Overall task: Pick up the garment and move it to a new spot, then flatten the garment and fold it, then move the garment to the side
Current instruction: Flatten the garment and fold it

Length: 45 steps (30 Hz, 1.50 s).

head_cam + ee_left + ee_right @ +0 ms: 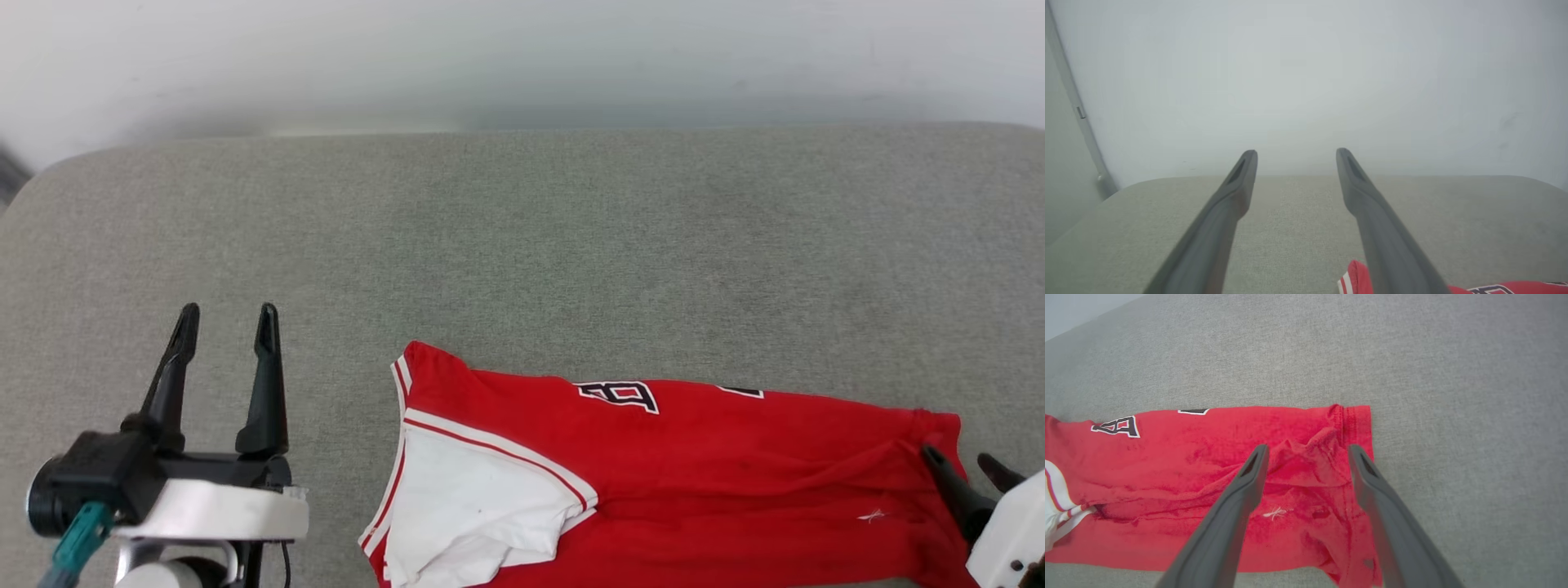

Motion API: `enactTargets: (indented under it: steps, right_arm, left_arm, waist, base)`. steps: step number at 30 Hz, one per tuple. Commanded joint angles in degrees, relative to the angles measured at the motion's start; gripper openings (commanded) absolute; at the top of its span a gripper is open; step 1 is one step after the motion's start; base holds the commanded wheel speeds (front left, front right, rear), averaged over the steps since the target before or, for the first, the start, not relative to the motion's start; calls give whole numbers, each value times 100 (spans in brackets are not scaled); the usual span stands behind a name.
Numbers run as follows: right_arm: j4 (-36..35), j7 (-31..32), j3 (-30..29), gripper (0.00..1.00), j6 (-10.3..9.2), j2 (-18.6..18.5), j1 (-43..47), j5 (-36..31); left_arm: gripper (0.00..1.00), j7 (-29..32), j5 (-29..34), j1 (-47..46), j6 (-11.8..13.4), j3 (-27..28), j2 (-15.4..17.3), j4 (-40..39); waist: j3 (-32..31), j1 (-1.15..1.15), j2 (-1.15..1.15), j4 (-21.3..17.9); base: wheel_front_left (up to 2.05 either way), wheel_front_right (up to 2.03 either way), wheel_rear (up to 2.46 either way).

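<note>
- The garment [694, 465], a red jersey T-shirt with a white short sleeve, lies folded lengthwise on the grey fabric surface [522, 245].
- The left gripper [229, 310], spread and empty, sits beside its sleeve end, not touching.
- The right gripper [955, 454], spread and empty, hangs over its rumpled hem.

In the head view the garment [694, 457] runs off the bottom edge, so its lower part and the tip of the white sleeve [473, 498] are cut away. Its lettering [618, 394] is mostly folded out of sight: one letter and a sliver of the next show. The right hand [955, 454] is clipped by the lower right corner, and its fingers cover part of the hem. From the left wrist, a red corner peeks past a blurred finger [1392, 245]. In the right wrist view the sleeve end leaves the left edge, and a small white mark [1276, 513] is too small to read.
</note>
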Motion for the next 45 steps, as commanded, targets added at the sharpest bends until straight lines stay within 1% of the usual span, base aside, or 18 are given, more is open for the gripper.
enactTargets:
  steps: [1, 3, 5, 9, 14, 18, 22, 25, 31, 32, 33, 34, 39, 45]
  right_arm:
    - [65, -41, -70, 100, -2, 74, 57, -25]
    - [230, -112, -227, 100, -2, 180, 69, -65]
    - [441, -176, -379, 100, -2, 274, 52, -110]
    - [872, -292, -601, 100, -2, 440, -78, -201]
    - [1326, -382, -732, 100, -2, 537, -259, -264]
    - [1668, -440, -825, 100, -4, 583, -350, -371]
    - [1992, -456, -839, 100, -6, 649, -356, -550]
    - [2201, -486, -795, 100, -6, 735, -356, -592]
    - [2481, -437, -387, 100, 10, 887, -274, -408]
    - [2497, -419, -290, 73, 14, 903, -254, -369]
    - [2501, -460, -229, 2, 30, 896, -240, -338]
    - [2501, -514, -203, 0, 32, 882, -234, -315]
    - [2412, -827, -306, 0, -2, 717, -345, -380]
    - [2279, -1155, -669, 0, -8, 394, -571, -479]
  left_arm:
    - [100, -21, 145, 148, -51, 120, -126, -59]
    - [100, -22, 506, 260, -196, 419, -357, -189]
    - [100, -18, 723, 343, -366, 682, -648, -272]
    - [100, -19, 1103, 395, -762, 1046, -1029, -264]
    - [100, -19, 1388, 393, -1234, 1376, -1409, -118]
    - [100, -20, 1552, 299, -1496, 1574, -1641, -58]
    - [100, -20, 1652, 240, -1656, 1701, -1775, -5]
    - [100, -20, 1711, 227, -1718, 1751, -1847, 31]
    - [100, -20, 1765, 280, -1787, 1773, -1911, 123]
    - [100, -20, 1764, 290, -1794, 1774, -1919, 139]
    - [100, -20, 1770, 297, -1796, 1779, -1926, 153]
    - [100, -20, 1776, 305, -1800, 1780, -1934, 167]
    - [100, -20, 1788, 324, -1803, 1760, -1947, 204]
    - [100, -20, 1728, 354, -1805, 1705, -1873, 222]
  waist:
    - [30, 0, 0, 38]
    - [60, 0, 0, 78]
    - [88, 0, 0, 125]
    - [142, 0, 0, 203]
    - [213, 0, 0, 265]
    - [290, 0, 0, 331]
    - [338, 0, 0, 385]
    - [349, 0, 0, 413]
    - [310, 0, 0, 399]
    - [298, 0, 0, 392]
    - [285, 0, 0, 383]
    - [269, 0, 0, 373]
    - [202, 0, 0, 312]
    - [103, 0, 0, 224]
  base:
    - [0, 0, 0]
    - [0, 0, 0]
    - [0, 0, 0]
    - [0, 0, 0]
    - [0, 0, 0]
    - [0, 0, 0]
    - [0, 0, 0]
    - [0, 0, 0]
    - [0, 0, 0]
    - [0, 0, 0]
    - [0, 0, 0]
    - [0, 0, 0]
    - [0, 0, 0]
    - [0, 0, 0]
